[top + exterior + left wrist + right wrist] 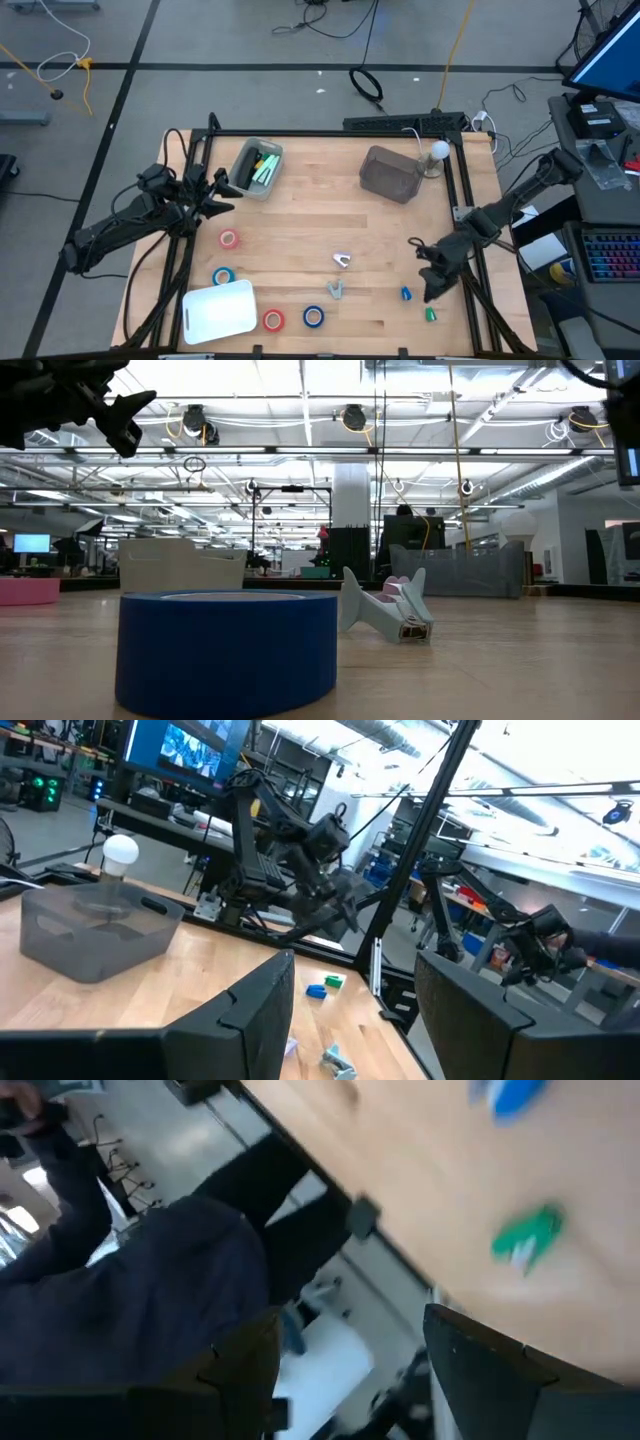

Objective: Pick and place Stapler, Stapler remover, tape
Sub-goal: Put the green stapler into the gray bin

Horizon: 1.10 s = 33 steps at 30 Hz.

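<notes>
Blue tape roll (228,650) nearest the low camera, other tape rolls (229,239) and staple remover (385,610) loose mid-table for sorting; left gripper (222,190) open by far-left bin (256,166), right gripper (432,282) open above green piece (431,314), holding nothing.

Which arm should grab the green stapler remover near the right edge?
Right. Its tool hovers open just beside the green stapler remover; the left tool sits across the table near the pale bin.
</notes>
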Tool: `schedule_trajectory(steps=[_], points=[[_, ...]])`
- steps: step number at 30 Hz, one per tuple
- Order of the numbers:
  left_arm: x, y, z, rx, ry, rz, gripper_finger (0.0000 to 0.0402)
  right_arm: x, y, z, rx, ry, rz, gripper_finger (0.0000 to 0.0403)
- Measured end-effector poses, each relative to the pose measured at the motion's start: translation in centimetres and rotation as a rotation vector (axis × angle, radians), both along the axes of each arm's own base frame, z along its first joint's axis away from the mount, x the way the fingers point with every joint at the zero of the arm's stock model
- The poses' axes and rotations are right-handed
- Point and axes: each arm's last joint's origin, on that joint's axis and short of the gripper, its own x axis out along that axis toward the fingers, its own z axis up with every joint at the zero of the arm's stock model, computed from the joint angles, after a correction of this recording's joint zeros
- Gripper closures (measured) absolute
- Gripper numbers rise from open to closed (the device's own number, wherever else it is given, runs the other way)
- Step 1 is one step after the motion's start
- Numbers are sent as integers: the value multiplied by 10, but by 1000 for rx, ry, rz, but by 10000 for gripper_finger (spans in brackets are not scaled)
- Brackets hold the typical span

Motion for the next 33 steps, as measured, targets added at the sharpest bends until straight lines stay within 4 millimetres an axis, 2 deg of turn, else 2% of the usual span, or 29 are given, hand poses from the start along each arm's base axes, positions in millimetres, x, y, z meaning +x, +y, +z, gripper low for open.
schedule_trajectory(steps=[3, 8, 13, 25, 33], points=[[0, 0, 0, 7, -2, 1, 195, -5, 9, 3, 70, 87, -9, 165], [0, 0, 0, 19, -4, 3, 195, -10, 18, 6, 86, 33, 36, 165], [0, 0, 0, -2, 1, 0, 195, -9, 18, 6, 42, -12, -40, 165], [0, 0, 0, -5, 2, -1, 195, -8, 17, 6, 0, -72, -60, 165], [0, 0, 0, -8, 3, -3, 195, -7, 17, 6, 53, 35, -174, 165]])
